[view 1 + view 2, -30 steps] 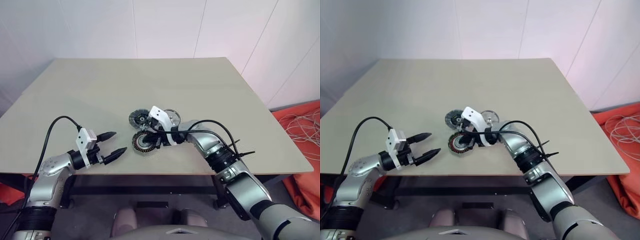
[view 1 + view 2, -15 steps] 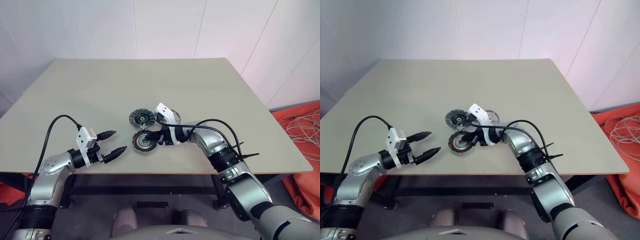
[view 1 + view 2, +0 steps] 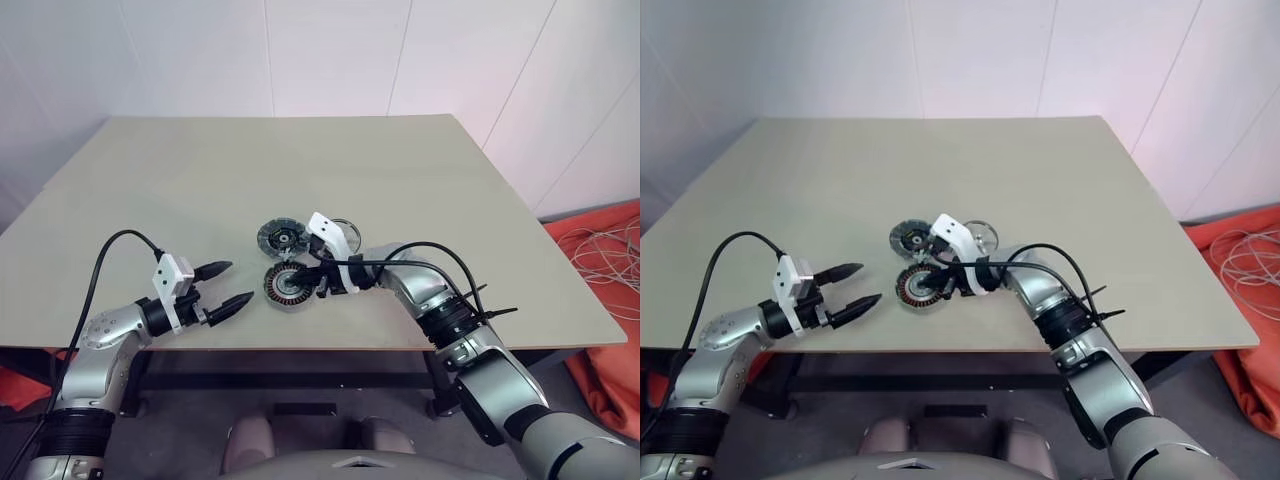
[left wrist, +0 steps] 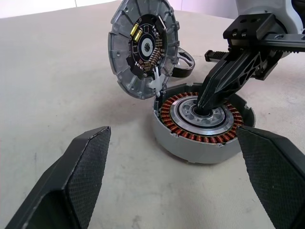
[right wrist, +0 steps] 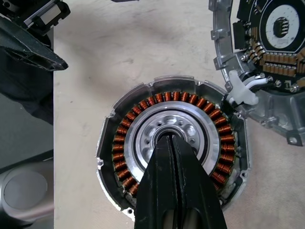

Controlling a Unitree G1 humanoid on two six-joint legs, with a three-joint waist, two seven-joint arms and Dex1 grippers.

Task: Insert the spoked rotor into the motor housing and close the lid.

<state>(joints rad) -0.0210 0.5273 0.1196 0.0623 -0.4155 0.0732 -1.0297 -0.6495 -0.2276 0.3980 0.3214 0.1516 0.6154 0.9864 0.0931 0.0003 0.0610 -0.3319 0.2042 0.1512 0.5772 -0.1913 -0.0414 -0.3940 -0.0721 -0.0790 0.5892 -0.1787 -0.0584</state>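
Copper windings ring the motor housing (image 5: 171,148), near the table's front edge. Your right gripper (image 5: 172,143), fingers pressed together and holding nothing, dips into its hub; your left gripper (image 4: 174,176) hangs wide. Levering sideways could tip the housing or nick windings.

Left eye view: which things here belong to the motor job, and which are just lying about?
Part of the job:
motor housing
spoked rotor
lid
right gripper, shut, tips in the housing's centre

Just lying about:
orange cloth on the floor
white cables on it
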